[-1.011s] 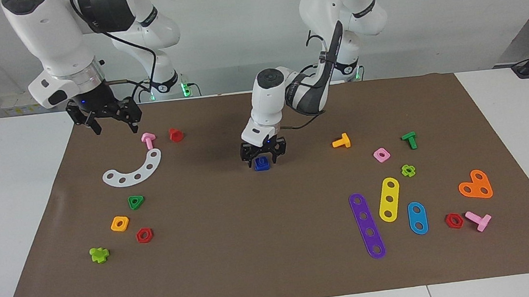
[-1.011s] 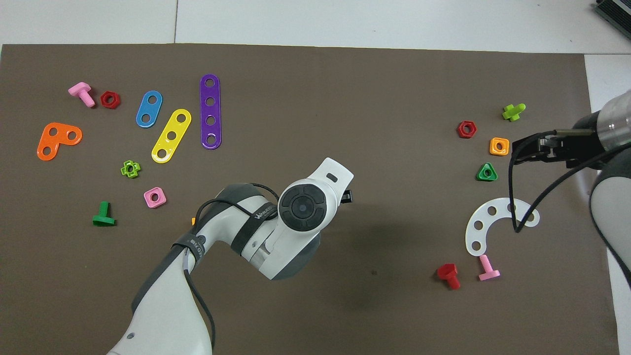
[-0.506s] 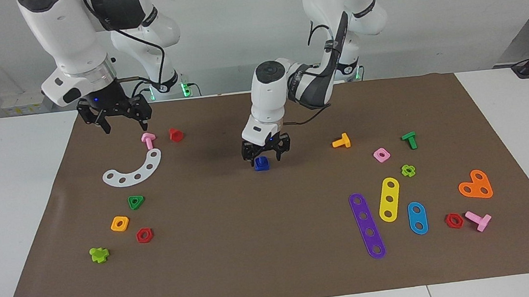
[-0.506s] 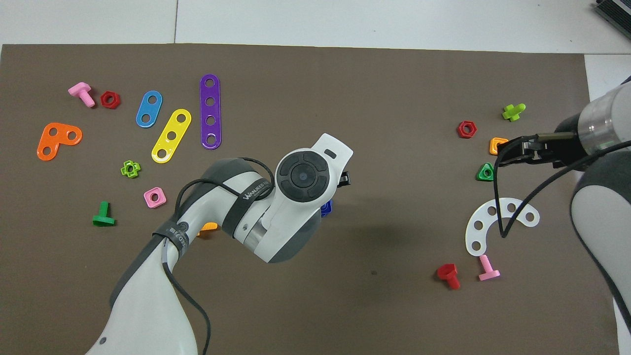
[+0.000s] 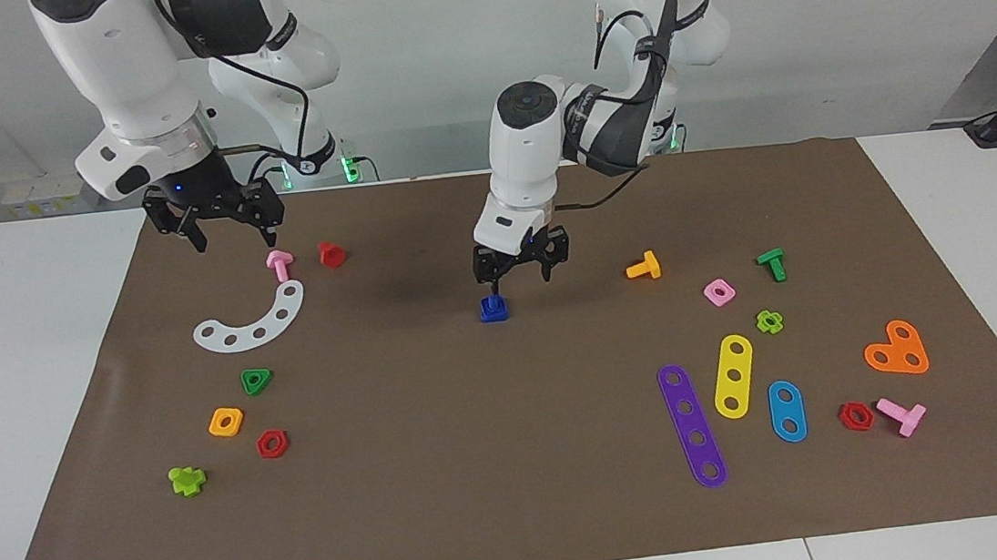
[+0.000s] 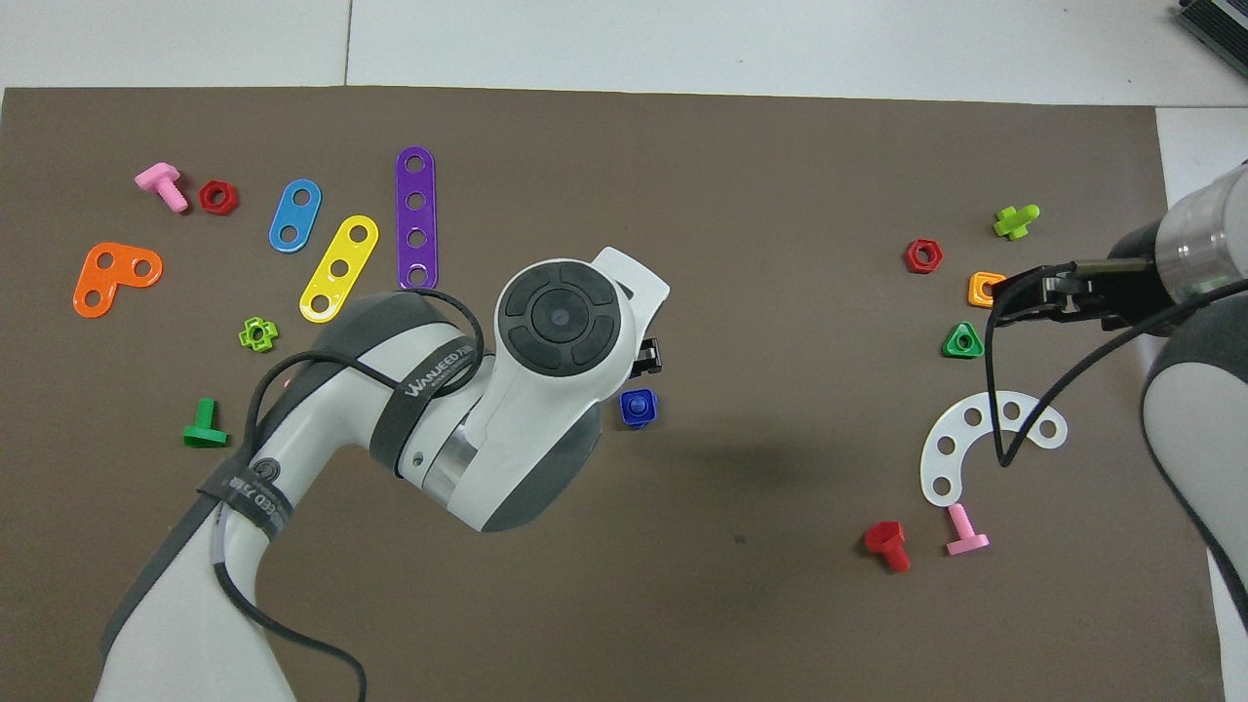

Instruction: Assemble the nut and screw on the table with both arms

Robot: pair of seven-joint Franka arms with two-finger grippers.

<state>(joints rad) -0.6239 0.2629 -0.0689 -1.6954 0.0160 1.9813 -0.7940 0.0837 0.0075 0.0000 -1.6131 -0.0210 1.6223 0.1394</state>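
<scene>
The small dark-blue plastic toy nut is seen lying on the big brown rectangular mat near the middle of the white tabletop, with the small dark-blue plastic toy screw standing in its centre hole; the two are shown as one blue piece in the overhead view. The left gripper is shown raised just above this piece, its fingers spread apart and nothing held between them. The right gripper is shown in the air over the mat's edge at the right arm's end, above an orange square plastic toy nut and a green triangular one, likewise spread and holding nothing.
</scene>
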